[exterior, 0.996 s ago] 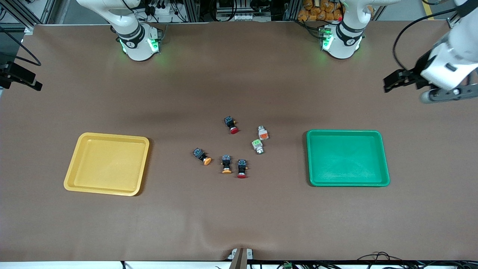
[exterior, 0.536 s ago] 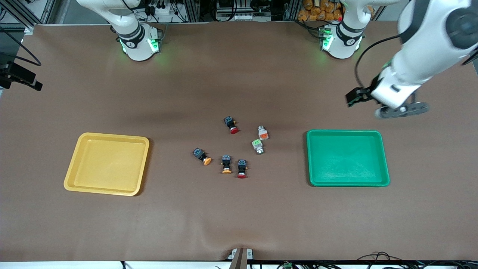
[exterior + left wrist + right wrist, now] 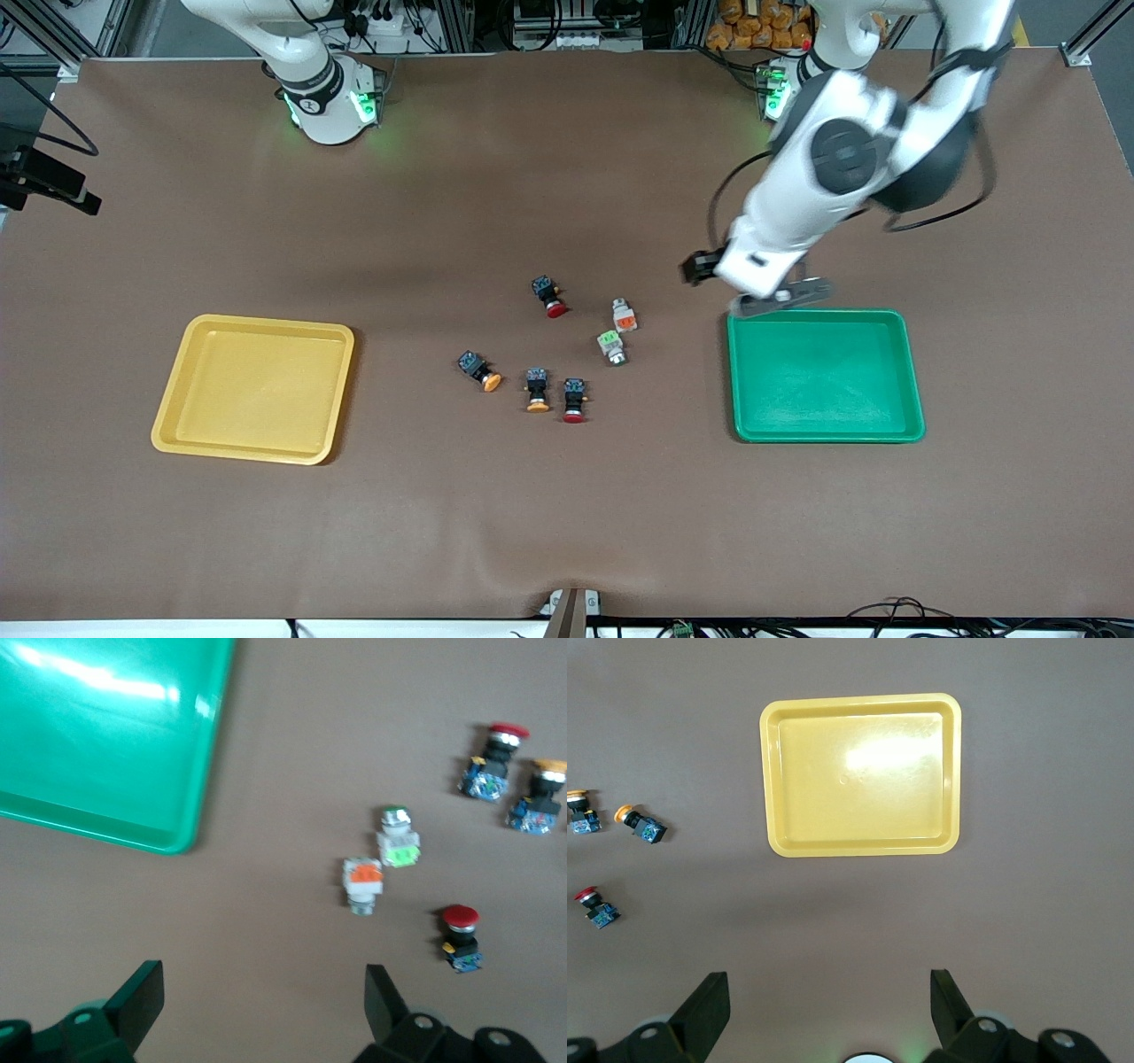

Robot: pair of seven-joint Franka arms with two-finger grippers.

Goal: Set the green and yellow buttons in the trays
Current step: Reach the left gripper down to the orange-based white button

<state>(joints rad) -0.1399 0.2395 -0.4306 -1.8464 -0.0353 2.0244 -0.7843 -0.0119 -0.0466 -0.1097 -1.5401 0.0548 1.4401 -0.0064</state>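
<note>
left wrist view | left pincer wide open, empty, over bench | orange-faced button and green-faced button near, apart | right pincer wide open, empty, waiting

Six buttons clustered mid-table; the green-faced button and orange-faced button lay close together, restricting finger entry between them. Bare mat separated the cluster from the green tray and yellow tray.

The right gripper has its two dark fingers wide apart, high over the brown table. Below lies a shallow yellow plastic tray. Two black buttons with orange caps and one black button with a red cap lie apart from it.
</note>
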